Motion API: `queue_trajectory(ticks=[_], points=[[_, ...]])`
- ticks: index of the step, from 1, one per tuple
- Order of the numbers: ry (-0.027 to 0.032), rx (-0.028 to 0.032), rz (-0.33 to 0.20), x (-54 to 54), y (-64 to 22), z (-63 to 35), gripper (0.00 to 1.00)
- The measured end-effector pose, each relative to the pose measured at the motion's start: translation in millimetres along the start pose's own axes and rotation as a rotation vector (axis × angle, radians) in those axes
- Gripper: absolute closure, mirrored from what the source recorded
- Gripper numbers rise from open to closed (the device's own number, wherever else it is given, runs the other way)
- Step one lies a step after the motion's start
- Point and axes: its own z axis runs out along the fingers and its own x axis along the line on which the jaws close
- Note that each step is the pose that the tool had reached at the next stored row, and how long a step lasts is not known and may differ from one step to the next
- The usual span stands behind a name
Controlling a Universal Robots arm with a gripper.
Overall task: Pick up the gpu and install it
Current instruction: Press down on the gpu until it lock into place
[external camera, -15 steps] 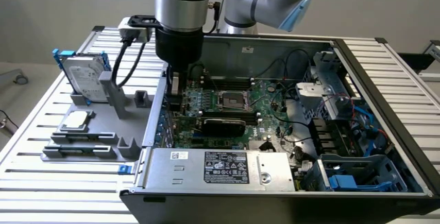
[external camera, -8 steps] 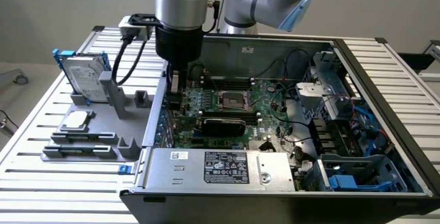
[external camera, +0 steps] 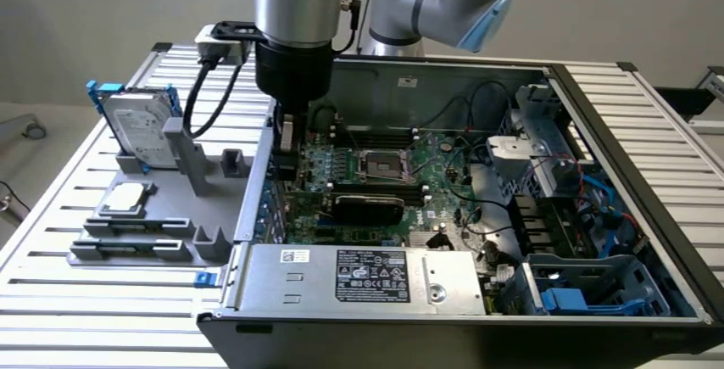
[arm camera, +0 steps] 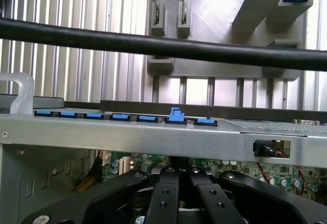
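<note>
Wrist view, gripper [arm camera: 179, 203]: fingers closed, tips low inside the case [arm camera: 153, 137], over the motherboard [arm camera: 286, 175].
Clips [arm camera: 122, 116]: blue, in a row on the case edge; one [arm camera: 176, 116] raised.
Exterior view, gripper [external camera: 287, 144]: at the case's rear wall.
GPU [external camera: 364, 208]: black, lying across the motherboard, just beside the gripper.
Rack [external camera: 169, 216]: grey, outside the case, holds hard drive [external camera: 141, 136].

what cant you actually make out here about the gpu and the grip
- Exterior view: the gripper is down inside the computer case; the case wall and the arm hide its fingertips.
- Wrist view: the closed fingers run off the picture's edge, so whether the gpu is held or seated cannot be told.
</note>
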Motion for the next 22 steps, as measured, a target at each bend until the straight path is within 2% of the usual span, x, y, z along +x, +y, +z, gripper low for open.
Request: queue_trajectory(ticks=[8,22], points=[[0.0052,-0.0006,0.001,-0.4,0.2,-1.7,0.89],[0.0091,-0.0025,0.012,-1.5,0.6,-2.6,0.89]])
